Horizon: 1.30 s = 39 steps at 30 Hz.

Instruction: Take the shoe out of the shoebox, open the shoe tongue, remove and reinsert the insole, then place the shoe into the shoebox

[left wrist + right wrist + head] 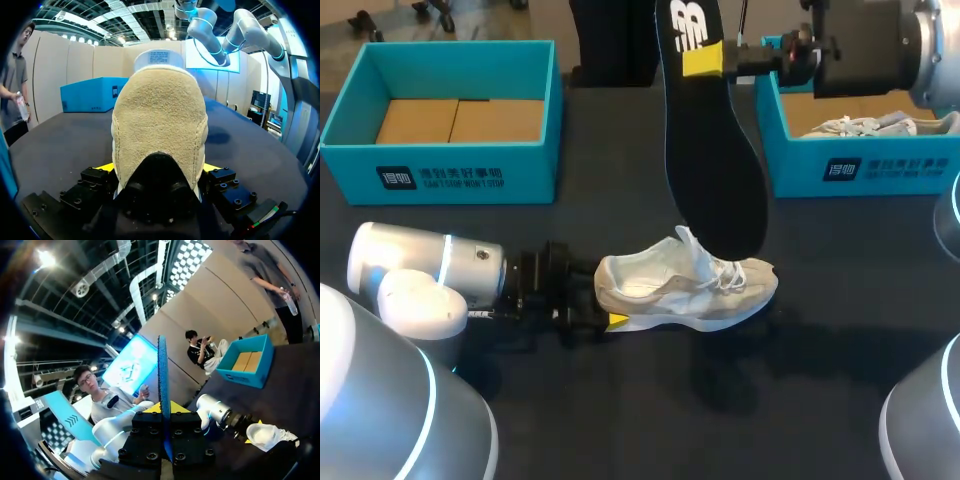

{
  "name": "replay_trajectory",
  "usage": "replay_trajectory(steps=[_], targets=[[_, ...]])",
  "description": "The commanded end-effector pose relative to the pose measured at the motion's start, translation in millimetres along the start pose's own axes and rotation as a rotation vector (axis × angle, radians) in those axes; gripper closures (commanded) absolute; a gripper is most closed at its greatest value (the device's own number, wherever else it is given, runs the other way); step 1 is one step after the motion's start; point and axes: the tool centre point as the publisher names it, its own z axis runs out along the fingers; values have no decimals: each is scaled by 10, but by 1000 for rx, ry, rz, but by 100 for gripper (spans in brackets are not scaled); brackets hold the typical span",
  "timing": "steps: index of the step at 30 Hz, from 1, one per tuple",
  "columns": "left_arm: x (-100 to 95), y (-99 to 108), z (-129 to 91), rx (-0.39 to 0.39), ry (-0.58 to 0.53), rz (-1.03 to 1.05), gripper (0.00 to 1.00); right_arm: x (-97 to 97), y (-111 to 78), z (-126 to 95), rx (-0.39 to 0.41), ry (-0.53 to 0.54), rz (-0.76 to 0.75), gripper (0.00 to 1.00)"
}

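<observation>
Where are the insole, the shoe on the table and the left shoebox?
insole (708, 150), head view, middle of its black face.
shoe (685, 292), head view, side panel below the laces.
left shoebox (460, 178), head view, front wall.

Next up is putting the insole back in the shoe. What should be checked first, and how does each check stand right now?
1. Insole gripped: ok. The right fingers pinch it from both sides near its upper end.
2. Shoe steadied: ok. The left fingers clamp its heel from both sides.
3. Shoe upright on the table, opening upward: ok.
4. Insole over the opening: not ok. Its lower end hangs by the laces, nearer the toe.
5. Tongue pulled open enough: cannot tell.
6. No person reaching over the table: ok.
</observation>
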Motion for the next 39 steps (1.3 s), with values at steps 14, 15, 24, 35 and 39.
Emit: replay_trajectory(steps=[14, 15, 24, 35, 39], targets=[[2, 5, 19, -3, 1, 0, 100, -58, -521, 90, -70, 81, 77, 100], [2, 5, 19, -3, 1, 0, 100, -38, -541, 86, -78, 84, 75, 100], [2, 5, 19, -3, 1, 0, 100, 62, -535, 80, -123, 99, -3, 100], [2, 5, 19, -3, 1, 0, 100, 122, -488, 78, -103, 103, -23, 100], [2, 5, 19, -3, 1, 0, 100, 122, -488, 78, -103, 103, -23, 100]])
